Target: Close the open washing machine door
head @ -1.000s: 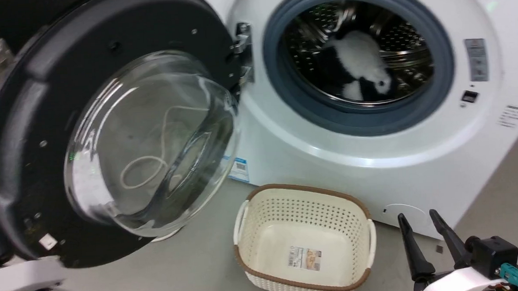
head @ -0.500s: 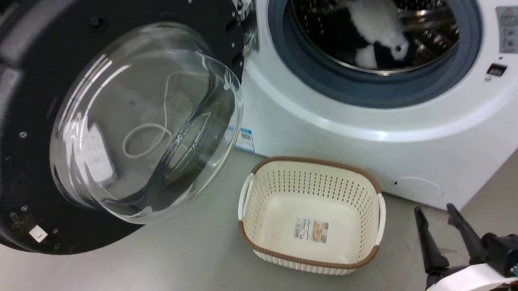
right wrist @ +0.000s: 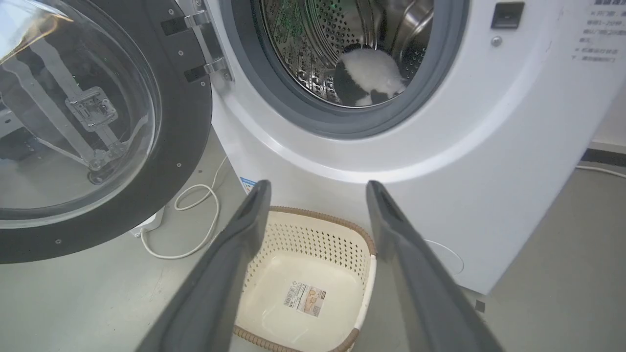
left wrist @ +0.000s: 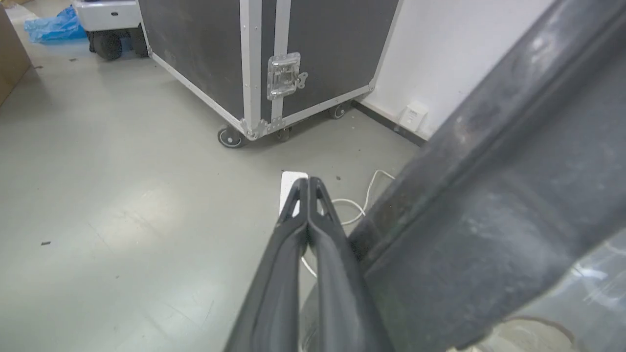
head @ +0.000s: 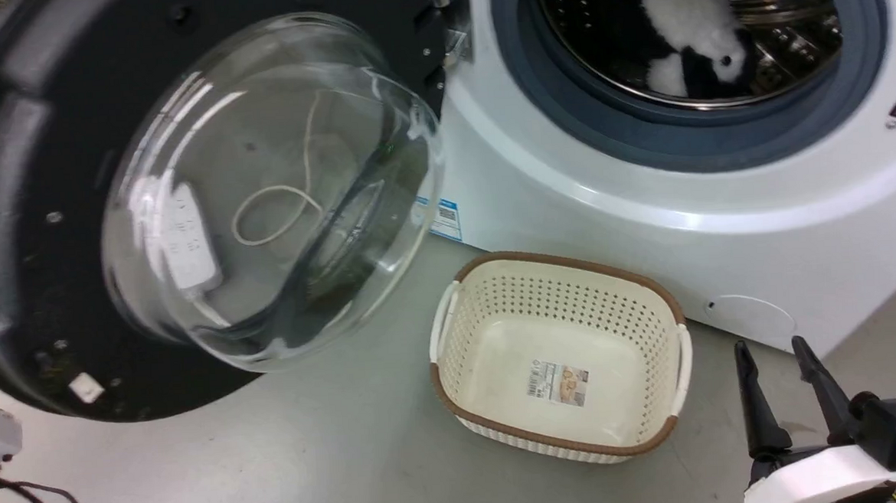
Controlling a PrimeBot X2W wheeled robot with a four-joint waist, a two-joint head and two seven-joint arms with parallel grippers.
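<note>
1. Plainly, one washing machine door (head: 261,192) stands swung wide open, left of the drum (head: 797,26).
2. One cream basket (head: 557,292) sits on the floor (head: 313,458) below the drum, which holds one black-and-white plush toy (head: 692,16).
3. Two claws: the right claw (head: 770,346), fingers spread and holding nothing, hovers near the basket, well apart from the door.
4. The left claw (left wrist: 308,183), fingers pressed together and empty, lies just beside the door's dark outer rim.

Right gripper (head: 771,349) sits low on the right side, both long dark fingers pointing up and spread well apart, with a bit of pale forearm (head: 820,479) under it. Left gripper (left wrist: 308,183) has its fingers pressed together tip to tip.
</note>
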